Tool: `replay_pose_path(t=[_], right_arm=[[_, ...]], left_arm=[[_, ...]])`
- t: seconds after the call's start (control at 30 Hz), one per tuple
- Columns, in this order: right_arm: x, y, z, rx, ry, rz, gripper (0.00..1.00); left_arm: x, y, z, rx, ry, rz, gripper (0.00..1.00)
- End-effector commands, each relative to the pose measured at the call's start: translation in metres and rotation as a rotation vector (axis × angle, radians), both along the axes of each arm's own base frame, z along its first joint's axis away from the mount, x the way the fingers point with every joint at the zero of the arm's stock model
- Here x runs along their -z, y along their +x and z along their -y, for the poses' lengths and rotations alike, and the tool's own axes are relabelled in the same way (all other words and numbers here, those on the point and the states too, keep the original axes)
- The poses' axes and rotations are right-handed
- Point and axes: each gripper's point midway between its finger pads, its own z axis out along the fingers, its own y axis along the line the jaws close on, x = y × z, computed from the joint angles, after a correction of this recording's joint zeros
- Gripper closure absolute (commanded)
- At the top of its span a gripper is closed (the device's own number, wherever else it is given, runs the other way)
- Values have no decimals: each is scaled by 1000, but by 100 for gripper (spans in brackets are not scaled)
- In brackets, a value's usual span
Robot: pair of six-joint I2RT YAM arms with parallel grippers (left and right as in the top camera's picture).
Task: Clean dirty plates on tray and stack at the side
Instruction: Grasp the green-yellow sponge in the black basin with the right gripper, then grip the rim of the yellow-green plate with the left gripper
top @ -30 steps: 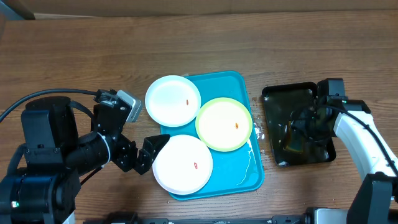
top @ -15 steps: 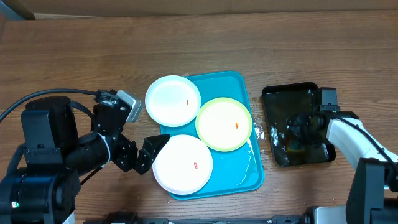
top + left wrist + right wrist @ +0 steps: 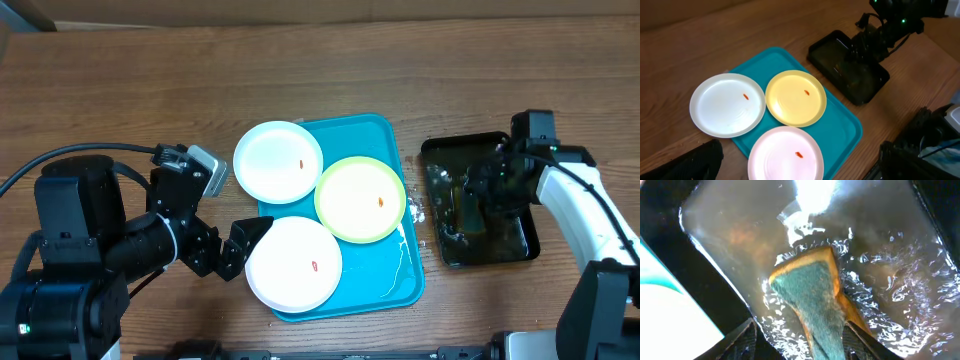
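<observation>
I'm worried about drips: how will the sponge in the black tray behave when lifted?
The sponge lies in water in the black tray, so it is probably soaked, heavy for its size and drippy. It looks soft, so it would likely squash and bend rather than stay stiff. Wet, it may slip.

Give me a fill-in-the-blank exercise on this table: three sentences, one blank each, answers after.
1. The blue tray carries ___ plates.
2. The black tray holds a shallow pool of ___.
3. The sponge sits between the fingers of the ___ end effector.
Missing words: three; water; right.
</observation>
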Motion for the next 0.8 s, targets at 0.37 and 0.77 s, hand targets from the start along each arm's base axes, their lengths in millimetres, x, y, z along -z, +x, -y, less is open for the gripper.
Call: replay_pose_path(t=[0.37, 0.77], right_arm=[[52, -27, 1, -21, -54, -19, 80], [27, -22, 1, -22, -54, -27, 96]], left_arm=[[-6, -11, 11, -28, -130, -105, 0], [25, -2, -22, -301, -50, -267, 10]])
